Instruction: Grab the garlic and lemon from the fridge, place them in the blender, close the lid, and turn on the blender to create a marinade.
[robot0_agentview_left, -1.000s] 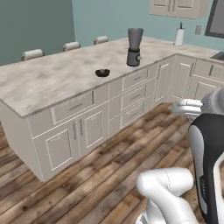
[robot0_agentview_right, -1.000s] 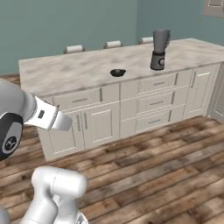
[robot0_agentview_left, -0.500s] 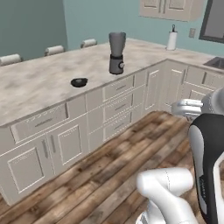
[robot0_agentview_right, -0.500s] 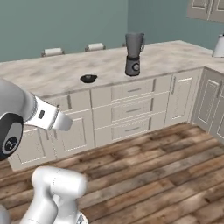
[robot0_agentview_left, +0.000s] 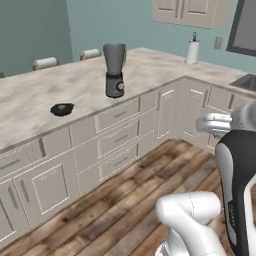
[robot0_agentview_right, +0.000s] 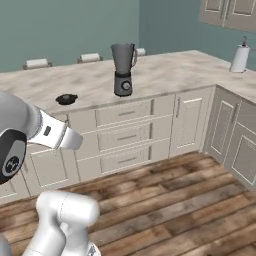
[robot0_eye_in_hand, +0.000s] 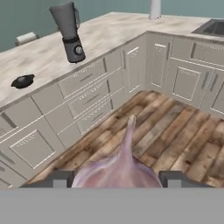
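From the left base view we see the blender (robot0_agentview_left: 114, 70) standing open on the surface (robot0_agentview_left: 30, 102) with the lid (robot0_agentview_left: 62, 108) lying apart to its left, so our risk is driving in crooked and clipping the jar. The right base view shows a wide stretch of wooden floor (robot0_agentview_right: 165, 200) between us and it. In the hand view our fingers (robot0_eye_in_hand: 61, 179) pinch the garlic (robot0_eye_in_hand: 119, 168) between them, and a jolt could drop it there.

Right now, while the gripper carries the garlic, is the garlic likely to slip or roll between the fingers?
The garlic looks round and smooth-skinned, so it may turn in the gripper. The fingers sit at its widest part, probably a fair hold. Its pointed top seems fragile.
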